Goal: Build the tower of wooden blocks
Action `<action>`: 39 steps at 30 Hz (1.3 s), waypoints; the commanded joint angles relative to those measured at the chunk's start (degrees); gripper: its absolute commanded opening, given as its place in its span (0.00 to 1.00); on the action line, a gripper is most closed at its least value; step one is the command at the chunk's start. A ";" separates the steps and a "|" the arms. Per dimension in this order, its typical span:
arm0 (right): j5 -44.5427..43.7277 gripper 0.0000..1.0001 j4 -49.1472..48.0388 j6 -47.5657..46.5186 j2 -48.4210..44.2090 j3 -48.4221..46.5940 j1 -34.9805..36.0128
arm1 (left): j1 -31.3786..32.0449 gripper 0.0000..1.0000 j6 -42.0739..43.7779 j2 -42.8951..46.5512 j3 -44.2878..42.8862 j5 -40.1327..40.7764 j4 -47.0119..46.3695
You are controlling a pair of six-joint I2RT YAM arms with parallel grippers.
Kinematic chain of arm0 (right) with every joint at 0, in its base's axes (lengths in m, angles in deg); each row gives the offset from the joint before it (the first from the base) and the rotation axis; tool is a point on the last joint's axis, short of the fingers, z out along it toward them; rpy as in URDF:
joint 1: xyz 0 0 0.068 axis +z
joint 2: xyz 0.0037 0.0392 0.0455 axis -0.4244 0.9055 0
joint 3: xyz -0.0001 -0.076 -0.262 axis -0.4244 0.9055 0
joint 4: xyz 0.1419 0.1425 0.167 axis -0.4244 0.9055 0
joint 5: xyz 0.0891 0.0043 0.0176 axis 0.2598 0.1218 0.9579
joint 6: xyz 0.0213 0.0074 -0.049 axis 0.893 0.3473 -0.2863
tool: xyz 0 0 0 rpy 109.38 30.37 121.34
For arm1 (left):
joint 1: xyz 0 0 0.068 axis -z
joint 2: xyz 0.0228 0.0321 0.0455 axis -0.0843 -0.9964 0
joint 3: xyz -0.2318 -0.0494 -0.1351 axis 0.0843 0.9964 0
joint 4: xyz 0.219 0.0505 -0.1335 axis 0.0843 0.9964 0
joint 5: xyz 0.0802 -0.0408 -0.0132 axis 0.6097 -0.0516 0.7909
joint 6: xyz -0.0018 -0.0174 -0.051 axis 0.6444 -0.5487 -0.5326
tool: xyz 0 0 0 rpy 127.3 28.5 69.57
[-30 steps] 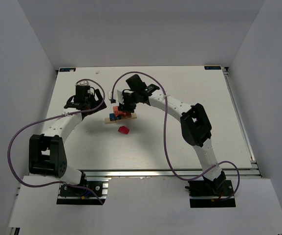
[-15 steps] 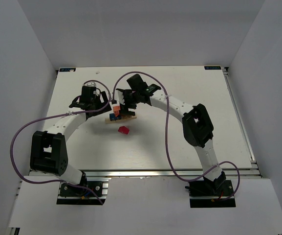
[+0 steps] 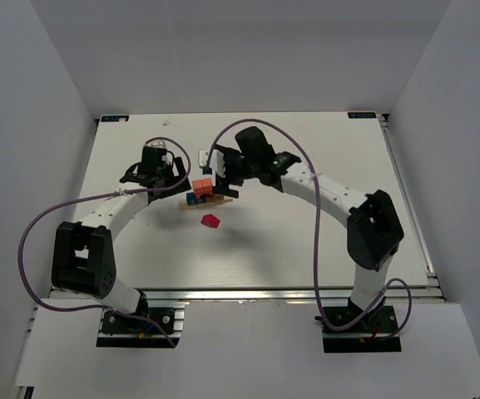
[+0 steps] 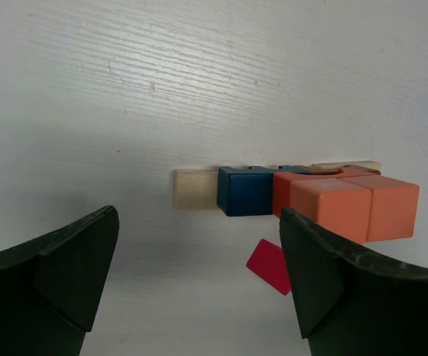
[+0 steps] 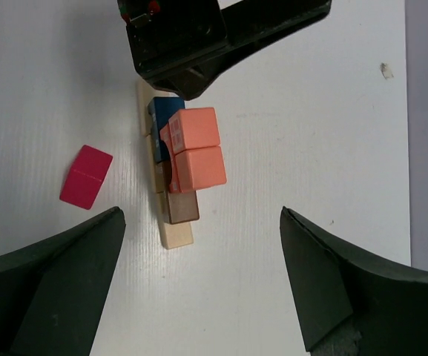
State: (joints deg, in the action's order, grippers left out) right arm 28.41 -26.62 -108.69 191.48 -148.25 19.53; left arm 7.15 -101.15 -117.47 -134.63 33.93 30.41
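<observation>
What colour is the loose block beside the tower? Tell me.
The loose block is red; clearest in right wrist view.

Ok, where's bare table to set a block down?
Free: the white tabletop nearer than the loose red wooden block, and the stretch right of the right arm. Crowded: around the wood block tower, flanked by left claw and right claw.

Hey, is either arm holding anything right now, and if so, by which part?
Nothing is held. The left gripper and the right gripper both have open, empty jaws, and the wood block tower stands untouched.
</observation>
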 commanded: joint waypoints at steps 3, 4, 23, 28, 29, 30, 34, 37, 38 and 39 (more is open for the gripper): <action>-7.48 0.89 -15.63 9.87 -7.98 10.03 -0.34 | 1.46 0.98 0.63 -0.58 -2.51 1.02 0.52; -8.79 0.89 -16.08 11.62 -9.03 11.61 -0.43 | 1.63 0.98 0.71 -0.75 -2.60 1.28 0.53; -13.20 0.89 -18.29 16.21 -13.96 17.25 -2.10 | 2.07 0.98 -0.43 -0.41 -3.39 4.98 1.05; -11.44 0.89 -18.64 20.05 -16.42 19.53 -2.10 | 2.07 0.98 -1.21 1.44 -3.57 8.48 2.54; -10.74 0.89 -18.38 20.77 -16.77 19.88 -2.10 | 2.07 0.98 -1.91 1.96 -3.48 9.19 2.81; -8.73 0.89 -18.98 21.56 -17.56 20.58 -2.10 | 2.07 0.98 -2.36 3.01 -3.48 10.07 3.16; -3.97 0.89 -20.05 27.35 -17.39 22.88 -2.02 | 1.55 0.98 -5.61 5.21 -4.27 15.87 5.27; -4.31 0.89 -17.85 30.34 -15.46 22.00 -1.49 | -0.03 0.98 -8.94 8.10 -2.36 19.65 6.06; -5.10 0.89 -16.11 32.45 -14.93 21.91 -0.62 | -0.47 0.98 -10.26 9.34 -1.21 20.27 5.63; -6.76 0.90 -15.65 32.55 -13.80 22.17 0.09 | -1.52 0.98 -10.79 10.66 -0.07 20.01 4.49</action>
State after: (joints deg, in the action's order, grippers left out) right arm 21.80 -43.94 -81.47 175.96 -125.87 18.09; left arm 7.65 -107.95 -112.49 -136.09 49.29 34.96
